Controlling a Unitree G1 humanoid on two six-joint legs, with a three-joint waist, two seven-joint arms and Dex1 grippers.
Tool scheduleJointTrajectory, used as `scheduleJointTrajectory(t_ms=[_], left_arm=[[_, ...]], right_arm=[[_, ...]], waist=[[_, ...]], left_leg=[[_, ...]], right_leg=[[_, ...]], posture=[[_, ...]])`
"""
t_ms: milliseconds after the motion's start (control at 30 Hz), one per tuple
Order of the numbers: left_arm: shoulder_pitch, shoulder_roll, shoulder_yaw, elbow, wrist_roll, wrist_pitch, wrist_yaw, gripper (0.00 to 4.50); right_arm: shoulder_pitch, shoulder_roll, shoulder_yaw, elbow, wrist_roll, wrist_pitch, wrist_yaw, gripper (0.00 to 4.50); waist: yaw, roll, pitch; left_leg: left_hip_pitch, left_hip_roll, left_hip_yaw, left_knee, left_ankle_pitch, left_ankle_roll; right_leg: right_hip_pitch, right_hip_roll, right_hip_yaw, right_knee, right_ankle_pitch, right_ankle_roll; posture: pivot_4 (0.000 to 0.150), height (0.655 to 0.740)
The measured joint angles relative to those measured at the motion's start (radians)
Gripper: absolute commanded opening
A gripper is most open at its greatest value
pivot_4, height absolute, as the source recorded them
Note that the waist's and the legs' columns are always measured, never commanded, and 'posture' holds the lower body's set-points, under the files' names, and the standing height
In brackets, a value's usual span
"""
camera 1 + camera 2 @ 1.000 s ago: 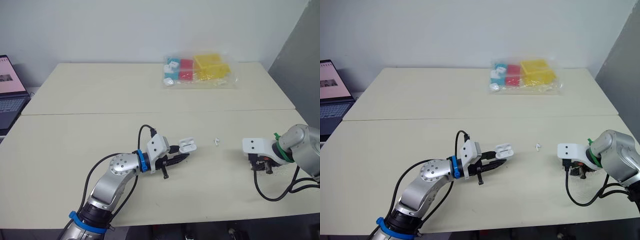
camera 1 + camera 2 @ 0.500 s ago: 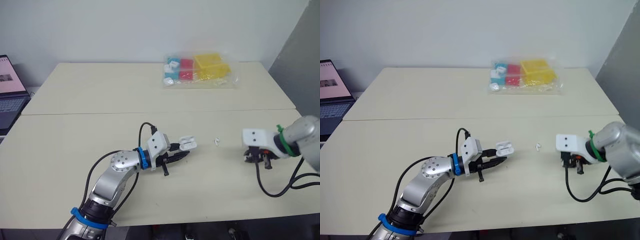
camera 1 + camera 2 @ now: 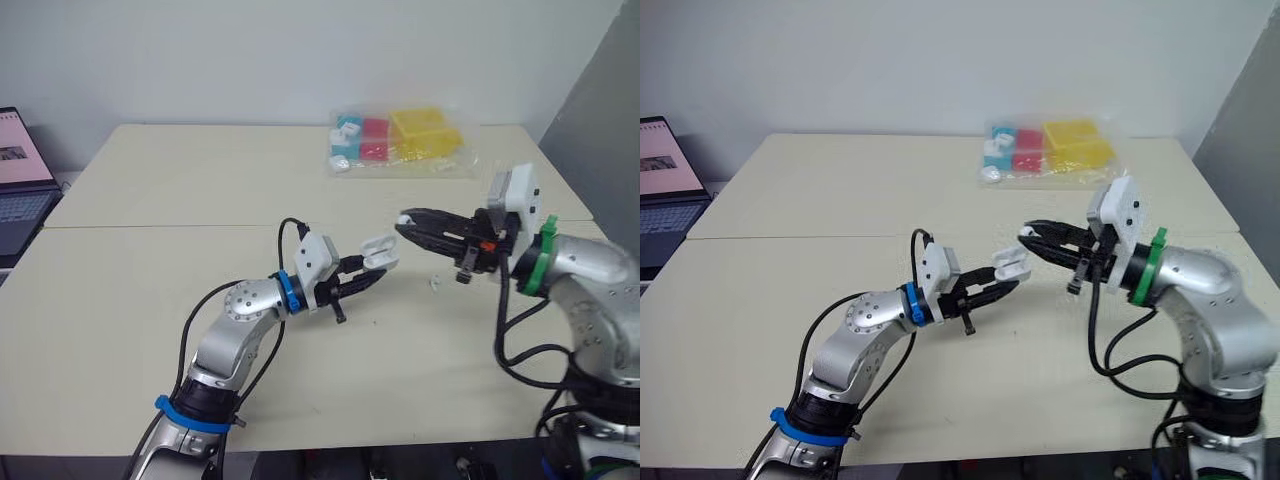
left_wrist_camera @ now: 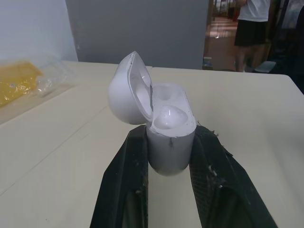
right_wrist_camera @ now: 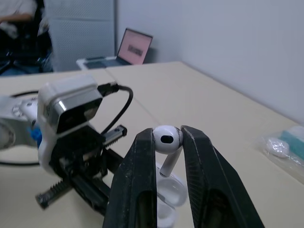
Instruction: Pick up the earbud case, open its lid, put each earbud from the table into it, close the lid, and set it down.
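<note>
The white earbud case (image 3: 378, 252) is held above the table with its lid hinged open, and my left gripper (image 3: 366, 278) is shut on its body. In the left wrist view the case (image 4: 167, 127) sits between both fingers (image 4: 135, 156). My right gripper (image 3: 403, 222) is shut on a white earbud (image 5: 167, 139), stem pointing down, just above and right of the open case (image 5: 167, 192). A second earbud (image 3: 433, 283) lies on the table (image 3: 150, 270) below the right gripper.
A clear bag of blue, red and yellow boxes (image 3: 398, 140) lies at the back of the table. An open laptop (image 3: 20, 180) stands off the left edge. A seam (image 3: 150, 227) crosses the tabletop.
My right arm has lifted from the table at the right and swung left, bringing the earbud up to the open case. My left gripper has raised the case slightly.
</note>
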Motion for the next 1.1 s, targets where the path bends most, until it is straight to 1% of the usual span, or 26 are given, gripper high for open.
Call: scheduleJointTrajectory(t_ms=[67,233,400,800,1100], left_arm=[[-0.005,0.006,0.003,0.003,-0.009,0.01,-0.007,0.81],[-0.01,0.013,0.002,0.005,-0.021,0.019,-0.03,0.81],[-0.009,0.021,0.002,0.01,-0.021,0.011,-0.058,0.81],[-0.018,0.021,0.002,0.052,-0.021,-0.002,-0.074,0.81],[-0.023,0.022,0.002,0.05,-0.021,0.003,-0.072,0.81]], right_arm=[[0.037,0.03,0.026,-0.031,0.006,-0.019,-0.054,0.41],[0.102,0.021,0.077,-0.041,-0.012,-0.11,-0.113,0.41],[0.177,0.003,0.169,-0.006,-0.092,-0.267,-0.137,0.41],[0.204,-0.042,0.192,0.109,-0.128,-0.409,-0.139,0.41],[0.224,-0.046,0.218,0.124,-0.129,-0.456,-0.141,0.41]], waist=[[0.0,0.0,0.0],[-0.002,0.0,0.0],[-0.003,0.0,0.0],[-0.002,0.0,0.0],[-0.003,0.0,0.0]], left_leg=[[-0.001,0.0,0.0,0.0,0.0,0.0],[0.0,0.0,0.0,0.001,0.0,0.0],[0.001,0.0,0.0,0.0,0.0,0.0],[0.0,0.0,0.0,0.0,0.0,0.0],[0.0,0.0,0.0,0.0,0.0,0.0]], right_leg=[[0.0,0.0,0.0,0.0,0.0,0.0],[0.0,0.0,0.0,0.0,0.0,0.0],[0.0,0.001,0.0,0.001,0.0,0.0],[0.0,0.001,0.0,0.0,0.0,0.0],[0.0,0.001,0.0,0.0,0.0,0.0]], posture=[[0.15,0.74],[0.15,0.74],[0.15,0.74],[0.15,0.74],[0.15,0.74]])
